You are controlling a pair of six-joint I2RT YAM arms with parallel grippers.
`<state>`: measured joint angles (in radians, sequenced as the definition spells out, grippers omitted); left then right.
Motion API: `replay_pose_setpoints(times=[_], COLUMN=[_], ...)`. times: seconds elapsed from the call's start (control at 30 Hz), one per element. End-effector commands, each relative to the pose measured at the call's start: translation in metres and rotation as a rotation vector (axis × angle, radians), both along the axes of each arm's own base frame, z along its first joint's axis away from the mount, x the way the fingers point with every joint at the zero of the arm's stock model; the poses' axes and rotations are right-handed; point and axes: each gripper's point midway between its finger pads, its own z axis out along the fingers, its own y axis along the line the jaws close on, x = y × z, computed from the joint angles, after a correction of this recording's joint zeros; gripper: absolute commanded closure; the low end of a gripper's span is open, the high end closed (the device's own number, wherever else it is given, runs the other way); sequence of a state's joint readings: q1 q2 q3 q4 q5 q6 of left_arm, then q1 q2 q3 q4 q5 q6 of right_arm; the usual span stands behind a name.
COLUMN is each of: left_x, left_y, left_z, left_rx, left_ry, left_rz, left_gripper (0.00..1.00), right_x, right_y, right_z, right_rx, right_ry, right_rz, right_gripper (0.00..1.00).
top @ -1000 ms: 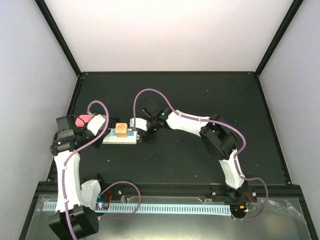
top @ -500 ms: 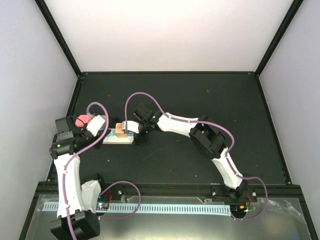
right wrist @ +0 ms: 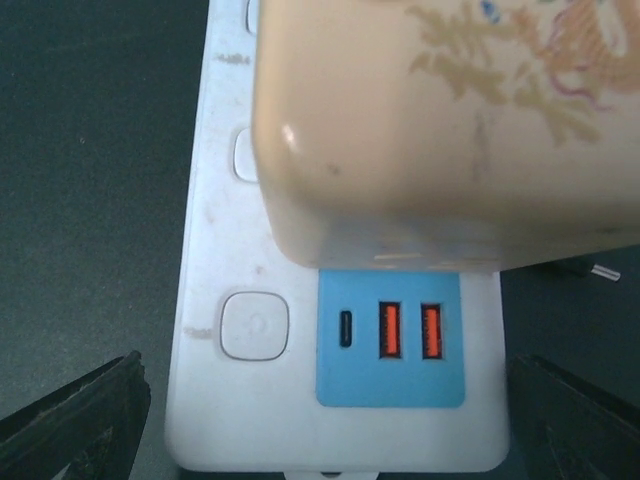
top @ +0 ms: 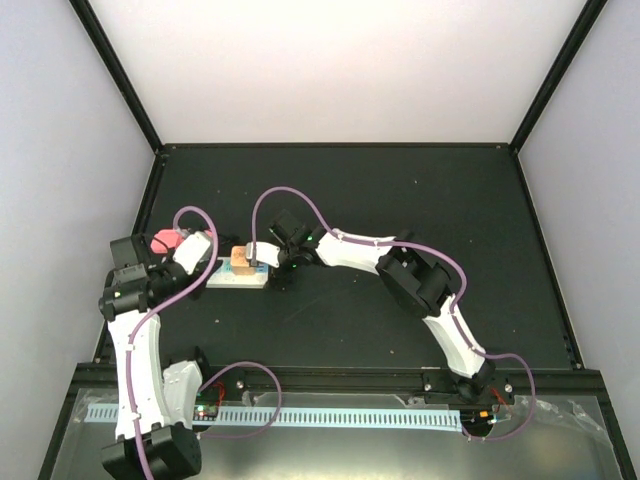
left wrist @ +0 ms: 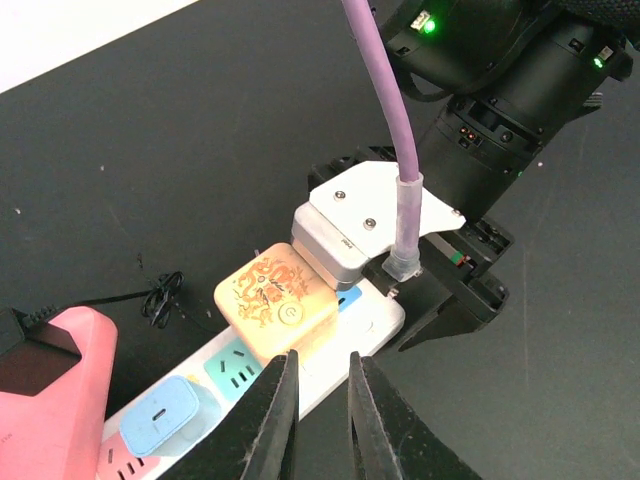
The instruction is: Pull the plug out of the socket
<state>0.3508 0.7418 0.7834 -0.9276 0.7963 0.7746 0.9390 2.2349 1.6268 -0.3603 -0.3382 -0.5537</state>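
The socket (top: 222, 281) is a long white power strip on the black table, left of centre. A cream-orange square plug (top: 240, 258) with a dragon print sits in it near its right end. My right gripper (top: 262, 262) is open at that end. In the right wrist view its dark fingers (right wrist: 90, 410) stand wide apart on either side of the socket's end (right wrist: 215, 400), and the plug (right wrist: 440, 130) fills the top. My left gripper (left wrist: 322, 360) hovers at the socket's left end. Its jaws stand a narrow gap apart and hold nothing.
A pink block (top: 165, 240) lies at the socket's left end and shows in the left wrist view (left wrist: 55, 380). A light blue adapter (left wrist: 160, 415) sits in another outlet. A thin black cord (left wrist: 160, 295) lies behind the socket. A blue USB panel (right wrist: 392, 335) and a button (right wrist: 254, 325) are at its right end.
My right gripper has moved left from beyond the socket's right end up against the plug. The left arm has barely moved.
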Motion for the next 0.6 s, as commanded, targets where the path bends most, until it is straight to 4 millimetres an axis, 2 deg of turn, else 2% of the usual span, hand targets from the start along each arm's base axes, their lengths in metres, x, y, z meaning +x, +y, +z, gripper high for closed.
replay_pose_setpoints(times=[0.0,0.13,0.37,0.57], left_x=[-0.001,-0.002,-0.003,-0.002], left_y=[-0.005,-0.006,-0.005,-0.005], left_z=[0.003,0.003,0.001,0.002], left_rx=[-0.032,-0.036,-0.025,-0.026], left_ry=[-0.005,-0.001,-0.006,-0.01], left_rz=[-0.034,-0.034,-0.032,-0.032], left_gripper=[0.84,0.84,0.84,0.84], right_x=[0.011,0.011,0.017,0.021], right_y=[0.008,0.01,0.006,-0.011], right_z=[-0.001,-0.005,-0.001,0.004], right_rx=[0.028,0.023,0.034,0.016], right_ry=[-0.026,-0.015,0.002,-0.008], right_rz=[-0.02,-0.014,-0.023,-0.03], right_gripper=[0.0,0.01,0.2,0.31])
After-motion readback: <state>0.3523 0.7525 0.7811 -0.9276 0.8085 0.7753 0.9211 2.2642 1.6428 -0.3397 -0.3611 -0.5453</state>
